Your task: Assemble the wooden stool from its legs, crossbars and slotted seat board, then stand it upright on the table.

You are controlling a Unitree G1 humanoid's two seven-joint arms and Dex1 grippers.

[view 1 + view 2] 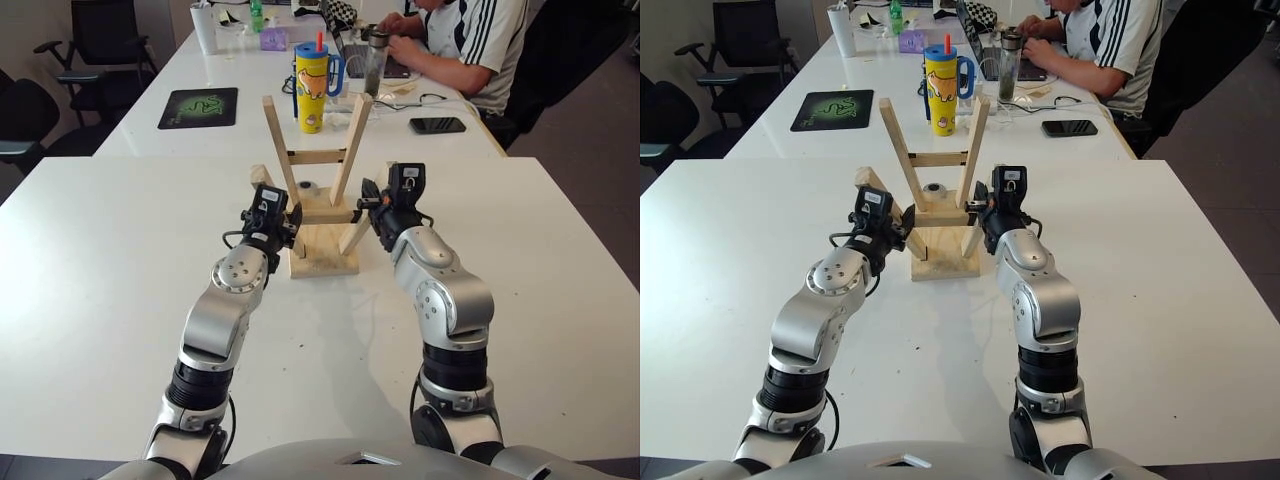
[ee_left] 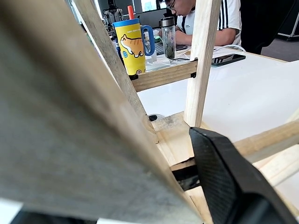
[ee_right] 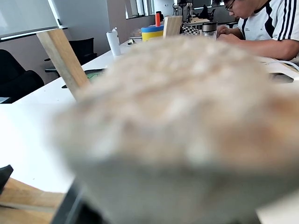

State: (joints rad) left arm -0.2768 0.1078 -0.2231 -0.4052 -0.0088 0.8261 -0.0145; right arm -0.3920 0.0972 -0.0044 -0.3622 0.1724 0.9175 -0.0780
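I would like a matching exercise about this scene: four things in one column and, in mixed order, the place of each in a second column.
Things
1. seat board
2. yellow cup
3. black phone
4. dark mouse pad

Places
A. far table, left part
B. near table, lying flat under the upturned legs
C. far table, right part
D. far table, middle, behind those legs

Pairs: 1-B, 2-D, 3-C, 4-A

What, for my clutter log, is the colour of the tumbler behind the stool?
Tumbler: yellow, blue lid and handle; best in left wrist view.
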